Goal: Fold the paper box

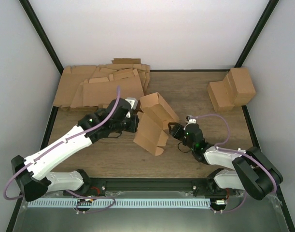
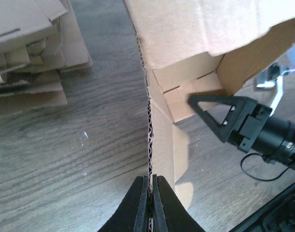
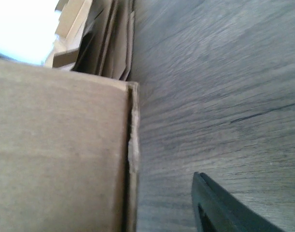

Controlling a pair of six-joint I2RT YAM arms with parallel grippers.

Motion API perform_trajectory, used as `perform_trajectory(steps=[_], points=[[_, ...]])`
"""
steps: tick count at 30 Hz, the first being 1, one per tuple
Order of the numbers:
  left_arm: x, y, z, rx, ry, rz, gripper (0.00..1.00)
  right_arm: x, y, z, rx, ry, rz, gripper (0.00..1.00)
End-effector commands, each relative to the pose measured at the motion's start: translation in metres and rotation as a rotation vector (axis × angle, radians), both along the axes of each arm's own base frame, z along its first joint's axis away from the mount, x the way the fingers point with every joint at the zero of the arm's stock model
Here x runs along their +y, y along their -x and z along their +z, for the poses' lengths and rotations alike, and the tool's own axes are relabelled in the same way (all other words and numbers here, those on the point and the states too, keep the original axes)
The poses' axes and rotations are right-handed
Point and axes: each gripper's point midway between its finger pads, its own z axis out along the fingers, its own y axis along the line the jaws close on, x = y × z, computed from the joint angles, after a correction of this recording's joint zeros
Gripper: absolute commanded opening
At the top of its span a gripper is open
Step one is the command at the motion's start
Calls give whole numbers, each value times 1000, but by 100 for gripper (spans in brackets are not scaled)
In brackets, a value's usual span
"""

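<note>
Left end effector [image 2: 150, 182] is pressed together on the corrugated edge of the paper box [image 1: 154, 123], pinching one upright wall from the box's 9 o'clock. Plain brown and half-erected, the box sits in the middle of the bench [image 1: 195, 92], its walls tilted and its open inside showing creased flaps. At its 3 o'clock the right end effector [image 1: 174, 129] points into the opening; it is about half spread.

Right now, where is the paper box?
In the top view the paper box stands mid-table between the two grippers: the left gripper is shut on its left edge, the right gripper close by its right side.
</note>
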Motion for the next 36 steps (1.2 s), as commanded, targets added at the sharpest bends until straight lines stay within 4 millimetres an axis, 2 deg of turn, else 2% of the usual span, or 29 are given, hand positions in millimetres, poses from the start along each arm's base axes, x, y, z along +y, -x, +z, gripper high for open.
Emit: perform_trajectory(steps=[1,6,9,12,17,20,24,29,36], points=[[10,2,17,15,-83,-4,4,27,15,8,-11,-89,147,59],[10,4,21,57,-90,10,4,66,51,6,20,-117,364,89],[19,2,21,58,-138,39,4,75,73,2,36,-131,465,99],[29,2,22,61,-194,55,4,76,99,0,39,-161,570,100],[40,7,18,92,-272,43,4,70,120,-12,86,-100,645,100],[40,10,12,104,-279,32,4,61,124,-18,108,-53,627,100],[29,17,0,128,-222,-22,4,46,121,-17,105,-4,564,100],[17,23,-16,155,-171,-68,4,37,114,7,31,16,520,100],[14,25,-30,168,-175,-90,4,29,98,54,-115,106,475,100]])
